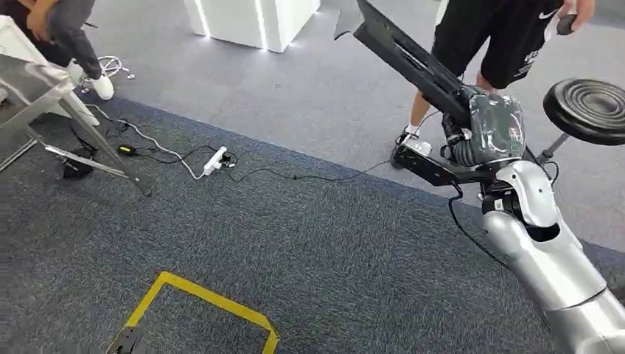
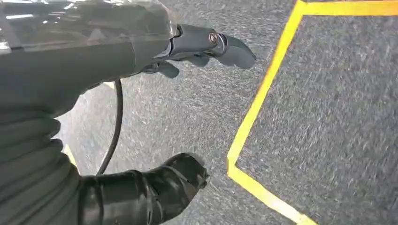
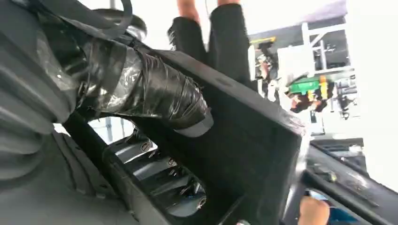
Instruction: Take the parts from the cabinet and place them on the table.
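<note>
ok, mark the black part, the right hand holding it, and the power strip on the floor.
black part [image 1: 402, 51], head view, on its long flat face.
right hand [image 1: 492, 129], head view, on the wrapped back of the hand.
power strip [image 1: 214, 160], head view, middle of its white body.

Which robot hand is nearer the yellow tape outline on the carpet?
Left. The left robot hand hangs open just above the yellow tape outline on the carpet. The right robot hand is raised well away, gripping a long black part.

Matt black plastic part [image 1: 402, 51], rough grey carpet [image 1: 295, 243], glossy silver metal arm [image 1: 545, 251]
</note>
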